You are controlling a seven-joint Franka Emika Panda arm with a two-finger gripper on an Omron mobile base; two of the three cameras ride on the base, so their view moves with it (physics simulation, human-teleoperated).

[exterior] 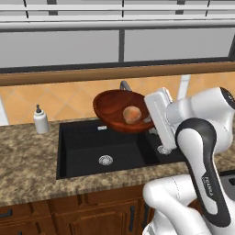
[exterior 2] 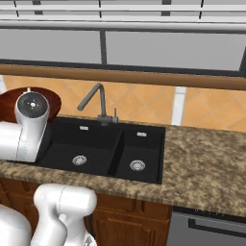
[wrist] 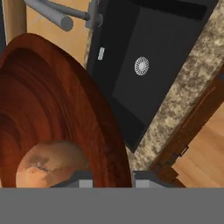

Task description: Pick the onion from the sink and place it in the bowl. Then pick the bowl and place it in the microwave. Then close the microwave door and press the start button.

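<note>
Onion (exterior: 131, 114) sits inside the wooden bowl (exterior: 112, 106), which hangs tilted in the air above the black sink (exterior: 87, 151), its open side turned toward the camera in the left base view. The robot's claw (wrist: 113, 178) is clamped on the bowl's rim, its two dark fingertips (wrist: 85, 179) pinching the edge of the wood at the bottom of the hand view, with the onion lying against the inner wall just beside them. The white arm (exterior: 202, 151) reaches in from the side of the sink nearer the smaller basin. Behind the bowl stands the grey faucet (exterior 2: 94, 102), rising from the back edge of the sink at the divide between the two basins; each basin shows a round silver drain (exterior 2: 79, 160). A white soap bottle (exterior: 40, 120) stands on the speckled stone table (exterior 2: 206, 163) beyond the large basin's far side, well apart from the bowl. Orange tiles (exterior 2: 144, 103) cover the wall behind the sink, under a wooden ledge (exterior 2: 144, 77). Brown cabinet doors (exterior: 69, 215) run below the table.
</note>
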